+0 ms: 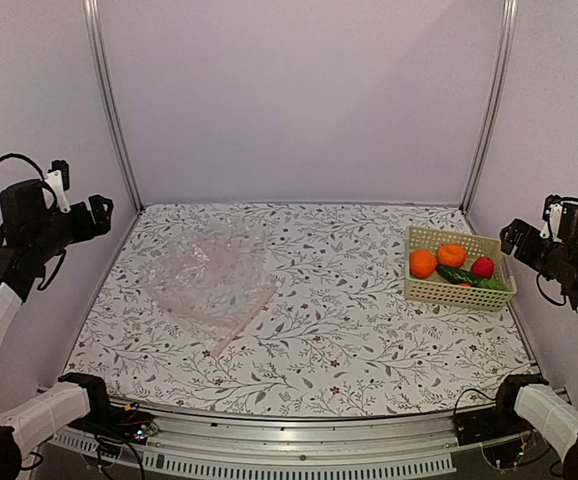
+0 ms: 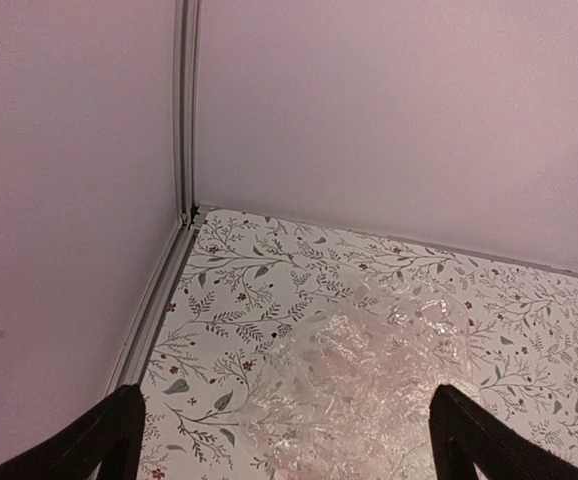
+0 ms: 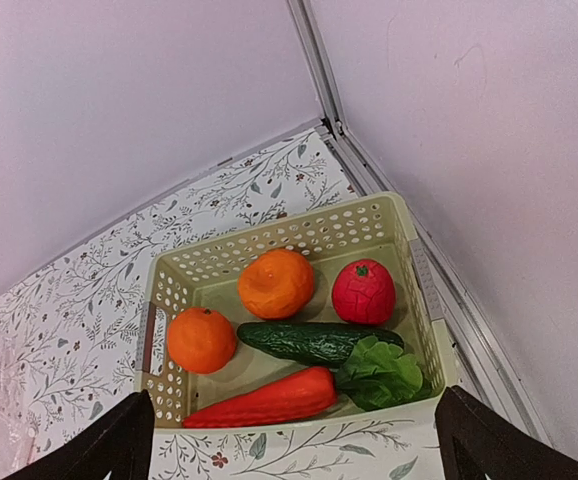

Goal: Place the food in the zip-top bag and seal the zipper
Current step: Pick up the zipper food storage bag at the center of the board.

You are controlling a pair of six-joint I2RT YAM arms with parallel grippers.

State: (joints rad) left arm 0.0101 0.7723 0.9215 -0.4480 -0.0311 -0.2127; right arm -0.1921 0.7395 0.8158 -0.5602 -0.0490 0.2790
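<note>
both arms hang raised over the near corners of the surface, neither touching anything. the left claw (image 2: 284,395) has its fingers spread wide apart and holds nothing, and the right claw (image 3: 294,394) is the same.

the zip-top bag (image 1: 214,280) lies flat and crumpled on the left half of the surface, well apart from the food. all the food sits in the lattice basket (image 3: 269,235) at the right edge, towards the far right corner: two oranges (image 3: 276,283) (image 3: 201,340), a red fruit (image 3: 363,291), a cucumber (image 3: 309,340), a carrot (image 3: 269,400) and a leafy green piece (image 3: 379,370).

nothing is bagged yet, and several things could go wrong:
- the bag looks collapsed, and i cannot make out the zipper or whether the mouth is open, so a claw could pinch both layers and hold it shut.
- the film looks thin and slippery. with only one arm on it, it would likely slide or bunch up as food is pushed in.
- the food is packed close, with the cucumber touching the leafy piece and the carrot just beside it. fingers coming down could jam on a neighbour or the basket wall, or drag the light basket along.
- the oranges are round and could squirt out of a grip, then roll off the surface on the long carry across.
</note>
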